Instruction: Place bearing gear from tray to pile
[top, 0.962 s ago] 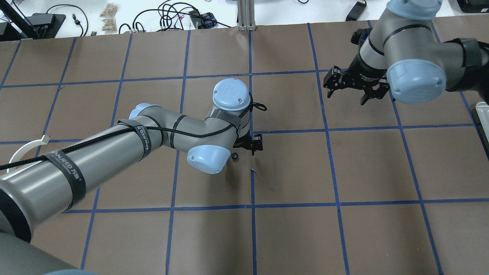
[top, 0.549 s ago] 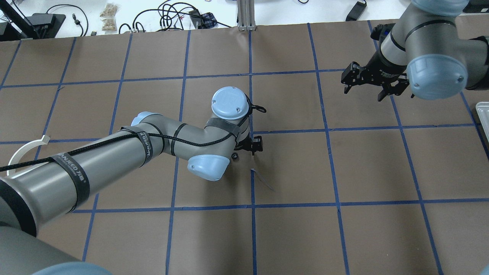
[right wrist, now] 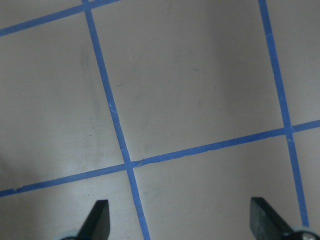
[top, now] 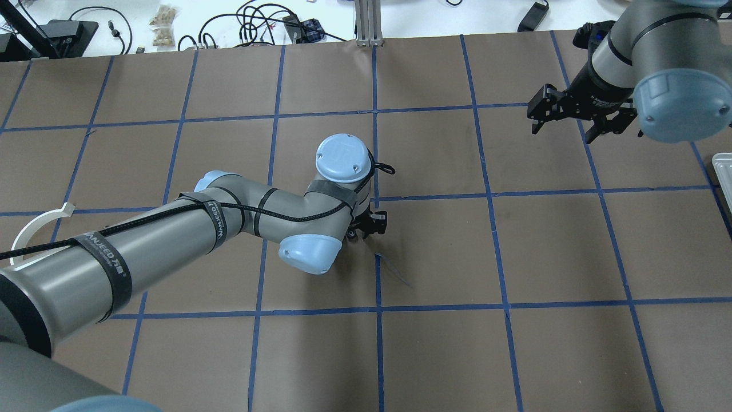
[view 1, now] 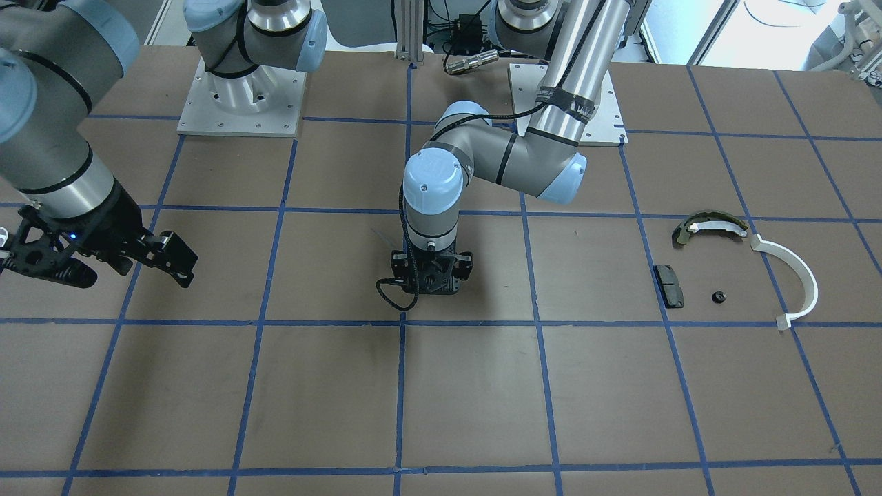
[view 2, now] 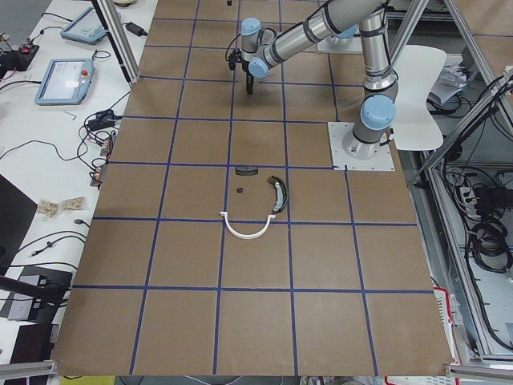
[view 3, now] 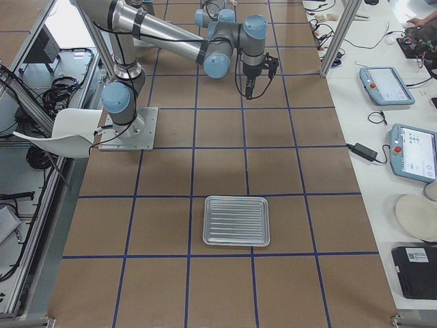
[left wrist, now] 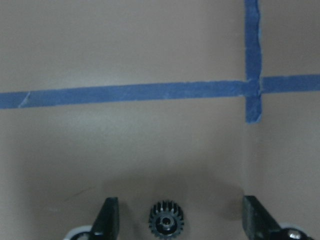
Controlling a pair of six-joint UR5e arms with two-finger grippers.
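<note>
The left hand [left wrist: 181, 216] is released, fingers [left wrist: 108, 219] either side of the small gear [left wrist: 166, 223] lying on the tabletop [left wrist: 150, 50]; right hand [right wrist: 181, 216] released too

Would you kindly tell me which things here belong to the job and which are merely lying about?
Job: bearing gear, tray, pile (olive-green shoe, white half-ring, black pad), left claw.
Lying about: teach pendants, cables, white chair.

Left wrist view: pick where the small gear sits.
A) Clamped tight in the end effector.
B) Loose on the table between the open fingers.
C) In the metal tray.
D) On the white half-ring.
B: the gear lies flat on the brown table, with clear gaps to both fingers of the left end effector.
</note>
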